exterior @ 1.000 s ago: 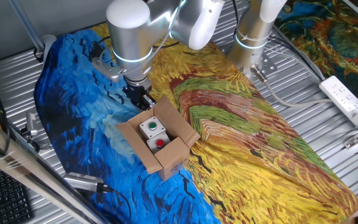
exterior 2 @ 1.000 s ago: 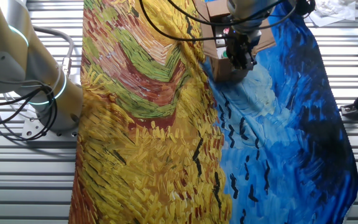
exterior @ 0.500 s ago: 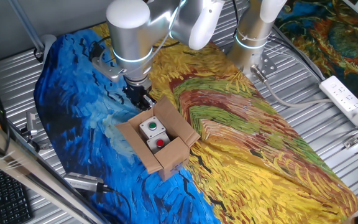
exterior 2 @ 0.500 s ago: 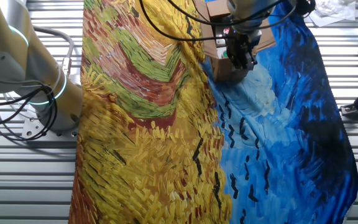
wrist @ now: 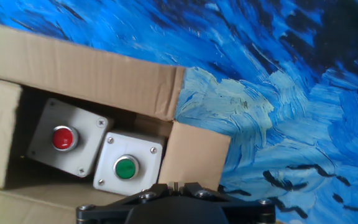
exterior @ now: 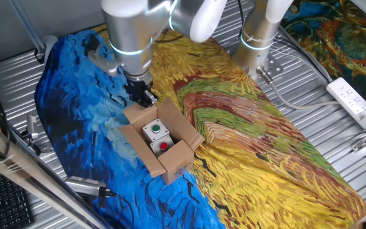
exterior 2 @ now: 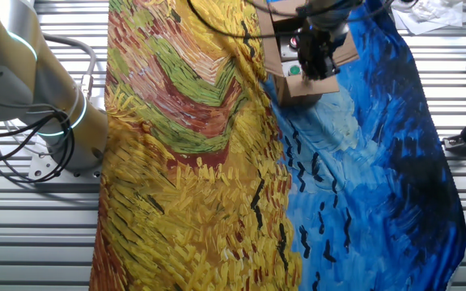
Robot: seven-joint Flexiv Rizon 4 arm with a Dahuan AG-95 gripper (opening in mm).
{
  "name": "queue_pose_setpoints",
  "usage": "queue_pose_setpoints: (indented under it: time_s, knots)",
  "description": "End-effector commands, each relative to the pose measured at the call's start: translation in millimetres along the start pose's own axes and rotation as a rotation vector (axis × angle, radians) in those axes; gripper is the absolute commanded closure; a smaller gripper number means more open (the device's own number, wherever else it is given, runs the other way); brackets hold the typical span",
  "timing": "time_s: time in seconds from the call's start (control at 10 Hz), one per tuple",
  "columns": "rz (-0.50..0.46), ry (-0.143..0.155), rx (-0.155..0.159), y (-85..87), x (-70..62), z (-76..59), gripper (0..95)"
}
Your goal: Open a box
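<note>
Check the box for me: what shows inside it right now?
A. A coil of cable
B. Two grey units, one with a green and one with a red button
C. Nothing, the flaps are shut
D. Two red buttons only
B: the box stands with flaps folded out, and the two grey units inside show a green button beside a red button.

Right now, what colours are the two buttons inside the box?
One button is red, the other green; the hand view shows it best.
</note>
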State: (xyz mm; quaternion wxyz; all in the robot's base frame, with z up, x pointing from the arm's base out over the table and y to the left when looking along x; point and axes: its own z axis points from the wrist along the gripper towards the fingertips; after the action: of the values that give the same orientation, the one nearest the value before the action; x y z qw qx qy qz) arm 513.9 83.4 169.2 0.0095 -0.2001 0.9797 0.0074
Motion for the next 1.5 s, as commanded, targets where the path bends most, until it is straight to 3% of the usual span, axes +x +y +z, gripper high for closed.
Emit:
queue_pose_setpoints:
  time_s: [0.1,0.5,0.8,1.0,1.2,1.5]
  knots:
    - [0.01,0.004,-0.003,2.7,-0.8,-3.2,95.0]
    - [0.059,0.008,0.004,22.5,-10.6,3.4,95.0]
    - [0.107,0.01,-0.011,36.7,-9.1,10.0,95.0]
    - [0.167,-0.012,-0.01,49.6,-4.9,24.4,95.0]
    - [0.241,0.011,-0.016,56.9,-5.4,33.6,95.0]
    - [0.344,0.01,-0.018,65.9,-13.0,41.2,95.0]
